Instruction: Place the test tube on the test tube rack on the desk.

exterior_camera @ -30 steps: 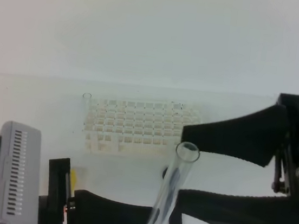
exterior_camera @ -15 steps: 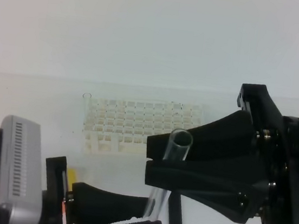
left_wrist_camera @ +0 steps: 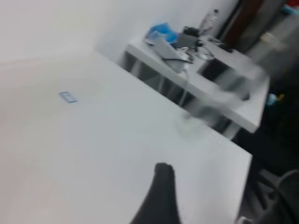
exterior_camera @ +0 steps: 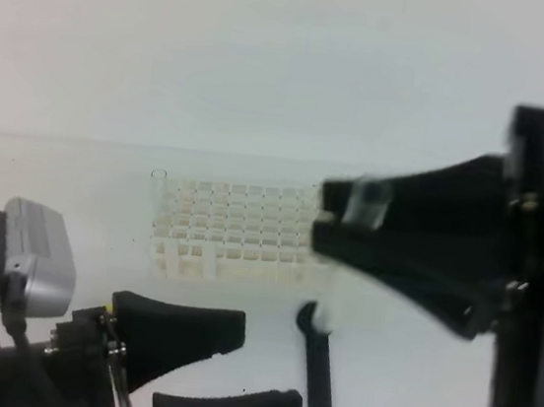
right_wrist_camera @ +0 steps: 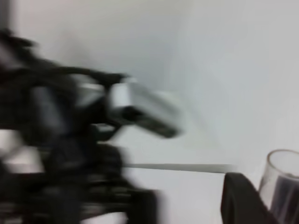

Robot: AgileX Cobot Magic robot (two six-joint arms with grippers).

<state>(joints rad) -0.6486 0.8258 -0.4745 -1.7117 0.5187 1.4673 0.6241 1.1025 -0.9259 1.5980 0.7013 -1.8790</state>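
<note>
The test tube shows as a clear blur between the black fingers of my right gripper, which is shut on it, in the air over the right end of the test tube rack. In the right wrist view the tube's round rim sits beside one black finger. The white grid rack stands on the desk. My left gripper hangs low at the front left, open, with nothing between its fingers. One of its fingers shows in the left wrist view.
A black round-headed stick lies on the desk in front of the rack's right end. A clear tube stands at the rack's far left corner. The left wrist view shows another table with clutter beyond the desk.
My right gripper closed on the test tube and carried it up and to the right, out of the left gripper. The left gripper opened and drew back to the left.
</note>
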